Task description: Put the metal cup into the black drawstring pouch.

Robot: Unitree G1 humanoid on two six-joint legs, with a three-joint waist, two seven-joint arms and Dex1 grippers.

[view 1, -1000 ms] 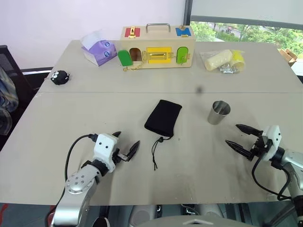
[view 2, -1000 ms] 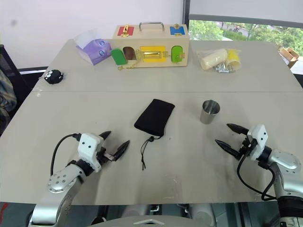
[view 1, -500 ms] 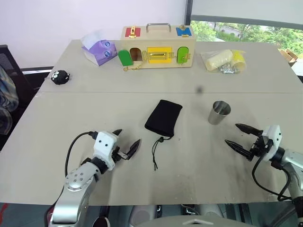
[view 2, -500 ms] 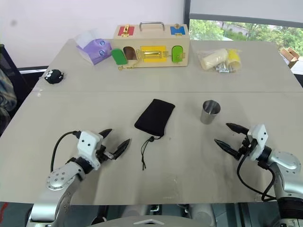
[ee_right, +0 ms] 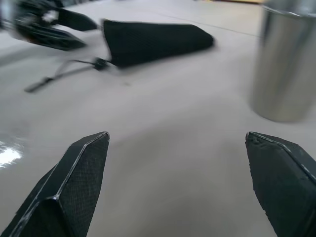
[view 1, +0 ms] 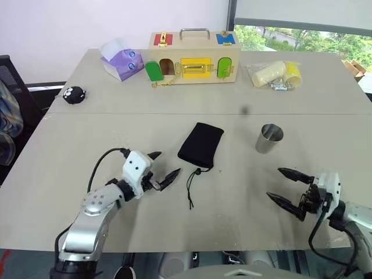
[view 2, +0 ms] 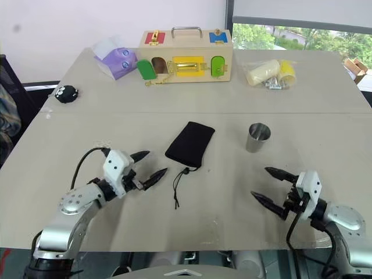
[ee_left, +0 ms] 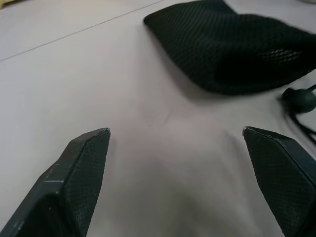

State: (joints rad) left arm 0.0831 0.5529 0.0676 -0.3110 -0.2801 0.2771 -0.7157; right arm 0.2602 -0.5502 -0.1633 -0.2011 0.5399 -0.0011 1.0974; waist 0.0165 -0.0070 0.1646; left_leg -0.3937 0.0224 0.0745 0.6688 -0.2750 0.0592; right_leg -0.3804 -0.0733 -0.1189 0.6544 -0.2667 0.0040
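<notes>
While both claws hang low over the near edge of the table (view 1: 70, 151), neither holds anything: the left claw (view 1: 164, 167) at lower left has its fingers spread and aims toward frame centre, and the right claw (view 1: 286, 187) at lower right is spread just as wide, aiming up and left. Just beyond the left claw lies the black pouch (view 1: 201, 145), flat at mid-frame, its long axis slanting from upper right down to lower left, with the cord (view 1: 192, 186) and toggle trailing from the near end. Farther back at centre right stands the metal cup (view 1: 269, 138), upright, well apart from the pouch. Judging by this, the cup lies up and slightly left of the right claw, the nearer arm for it
</notes>
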